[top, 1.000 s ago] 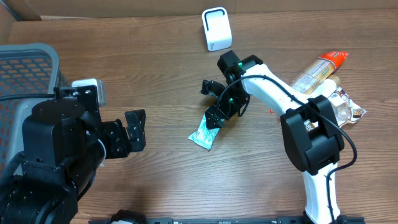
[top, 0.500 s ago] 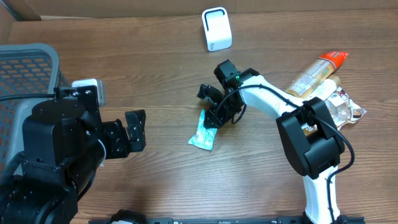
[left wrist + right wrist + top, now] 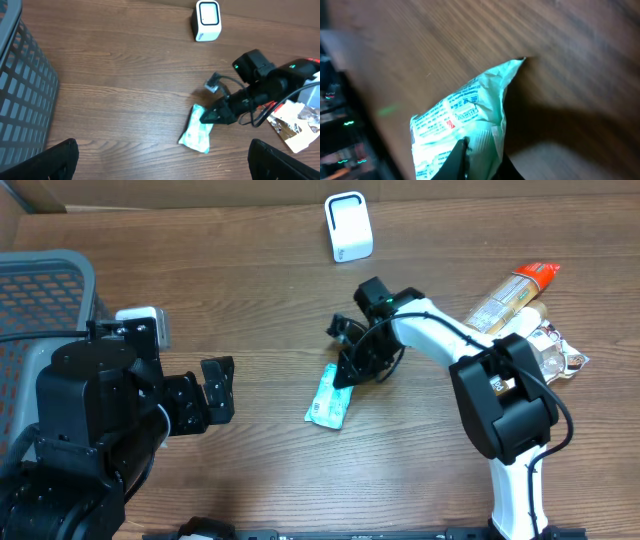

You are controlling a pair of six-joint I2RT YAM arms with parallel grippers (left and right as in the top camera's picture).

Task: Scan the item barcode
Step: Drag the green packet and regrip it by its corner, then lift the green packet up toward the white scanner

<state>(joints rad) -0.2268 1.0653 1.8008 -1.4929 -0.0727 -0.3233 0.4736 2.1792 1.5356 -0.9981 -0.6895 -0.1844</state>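
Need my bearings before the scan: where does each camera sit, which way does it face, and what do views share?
Overhead: above the table, looking straight down; both arms show, left gripper open, right gripper on the packet.
Left wrist: on the left arm, facing across at scanner, packet and right arm; own fingers at bottom corners.
Right wrist: low over the table, close on the packet; own fingers pinch it.
Shared: packet in all three; scanner in overhead and left wrist.

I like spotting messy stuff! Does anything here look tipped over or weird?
Nothing is spilled or broken. The bottle lies on its side among crinkly packets at the right, and the green packet looks crumpled where the right tool pinches it.
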